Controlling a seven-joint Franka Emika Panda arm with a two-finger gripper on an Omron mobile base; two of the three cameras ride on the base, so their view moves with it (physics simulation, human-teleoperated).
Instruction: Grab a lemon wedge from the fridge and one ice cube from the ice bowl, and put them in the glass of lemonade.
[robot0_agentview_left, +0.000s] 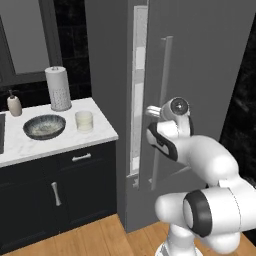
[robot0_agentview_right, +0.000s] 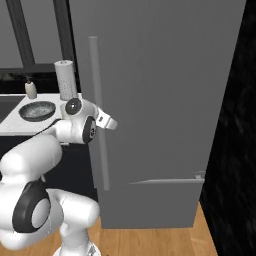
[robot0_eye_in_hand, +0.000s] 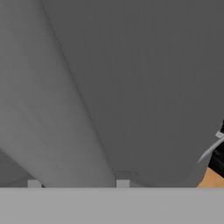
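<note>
The fridge (robot0_agentview_left: 200, 75) stands right of the counter, its door ajar by a narrow gap that shows pale shelves (robot0_agentview_left: 139, 90). My gripper (robot0_agentview_left: 152, 111) is at the long vertical bar handle (robot0_agentview_left: 165, 100), also seen as gripper (robot0_agentview_right: 107, 120) on the handle (robot0_agentview_right: 97, 90). In the hand view the handle (robot0_eye_in_hand: 74, 109) runs between my fingertips (robot0_eye_in_hand: 122, 183) and fills the gap; the gripper (robot0_eye_in_hand: 78, 183) is shut on it. The ice bowl (robot0_agentview_left: 44, 126) and the glass of lemonade (robot0_agentview_left: 84, 120) sit on the counter. The lemon wedge is hidden.
A white paper-towel roll (robot0_agentview_left: 58, 88) and a beige soap bottle (robot0_agentview_left: 14, 105) stand at the back of the marble counter (robot0_agentview_left: 60, 145). Dark navy drawers and cabinet doors (robot0_agentview_left: 55, 190) lie below. A black wall (robot0_agentview_right: 235, 125) borders the fridge's right side.
</note>
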